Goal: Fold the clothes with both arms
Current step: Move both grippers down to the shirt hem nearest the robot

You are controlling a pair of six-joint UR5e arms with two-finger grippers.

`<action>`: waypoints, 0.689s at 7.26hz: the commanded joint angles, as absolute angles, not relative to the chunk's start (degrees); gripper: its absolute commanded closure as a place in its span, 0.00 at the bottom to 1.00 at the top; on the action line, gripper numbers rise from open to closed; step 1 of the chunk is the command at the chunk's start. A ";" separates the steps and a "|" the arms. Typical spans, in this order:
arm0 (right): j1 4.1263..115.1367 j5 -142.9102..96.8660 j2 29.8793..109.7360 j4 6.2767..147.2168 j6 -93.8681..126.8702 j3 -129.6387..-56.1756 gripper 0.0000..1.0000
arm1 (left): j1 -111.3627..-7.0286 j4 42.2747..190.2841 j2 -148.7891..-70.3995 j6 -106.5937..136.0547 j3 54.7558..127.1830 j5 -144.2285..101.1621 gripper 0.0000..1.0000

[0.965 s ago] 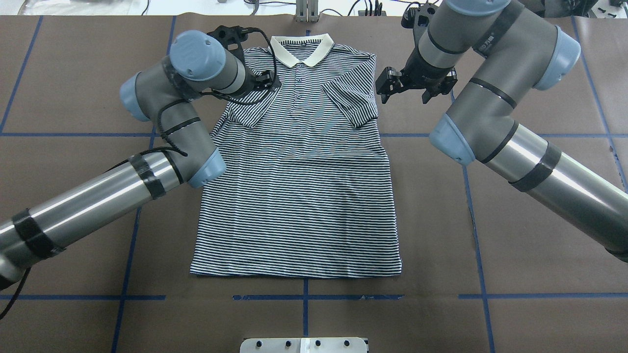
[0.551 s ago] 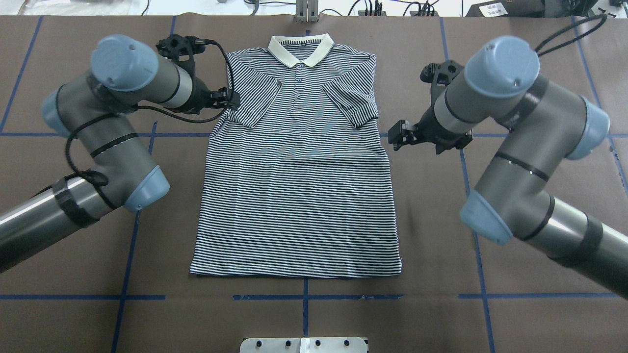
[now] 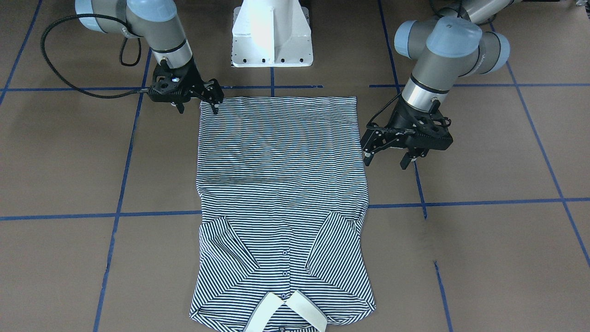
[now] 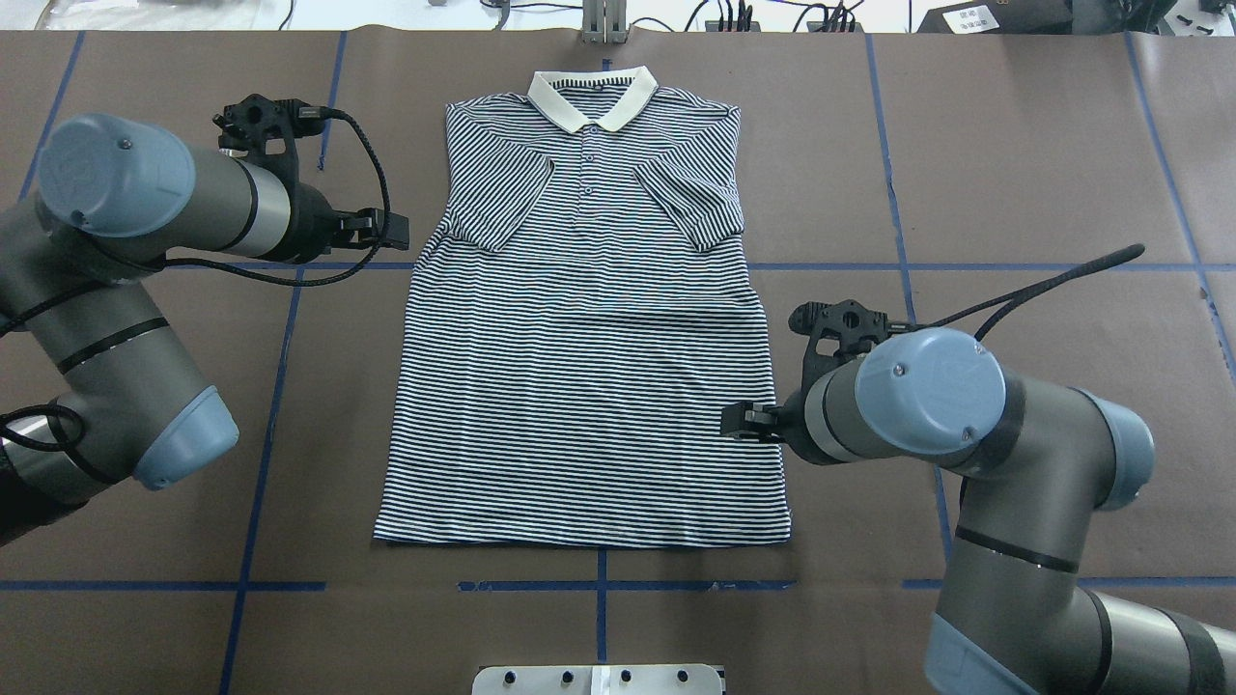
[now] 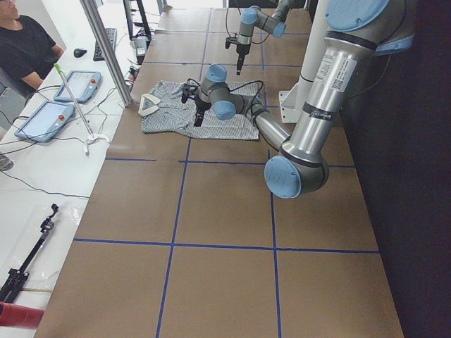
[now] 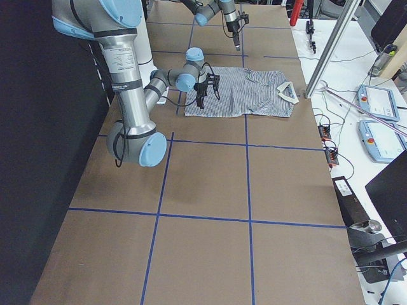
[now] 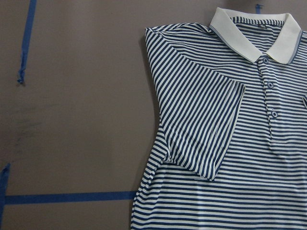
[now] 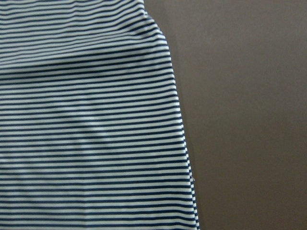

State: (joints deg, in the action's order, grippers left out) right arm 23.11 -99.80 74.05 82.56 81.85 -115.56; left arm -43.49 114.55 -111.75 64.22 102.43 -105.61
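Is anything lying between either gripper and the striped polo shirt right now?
Nothing visible. The left gripper hangs open beside the shirt, with only bare table between them. The right gripper is open right at the opposite edge, near the hem.

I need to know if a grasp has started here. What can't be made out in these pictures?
1) Right gripper contact with the polo shirt: front view shows open fingers at the hem corner, height unclear; overhead, its own wrist mostly hides them; side views too small.
2) Left gripper: open beside the shirt, height likewise unclear.
3) Wrist views: only cloth and table, no fingers.
4) Collar: cut by front view's bottom edge.
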 commanded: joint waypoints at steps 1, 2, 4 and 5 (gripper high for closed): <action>19.52 -98.53 77.77 78.84 82.79 -115.23 0.00 | -43.42 114.52 -111.71 64.25 102.74 -105.64 0.00; 18.90 -98.44 77.78 78.84 82.71 -114.70 0.00 | -43.33 114.61 -111.88 64.34 102.66 -105.64 0.00; 17.14 -98.26 76.82 78.84 82.79 -111.81 0.02 | -43.07 114.61 -111.97 64.34 102.13 -105.82 0.00; 16.36 -98.26 76.82 78.84 82.79 -111.10 0.02 | -43.07 114.61 -111.97 64.34 102.13 -105.82 0.00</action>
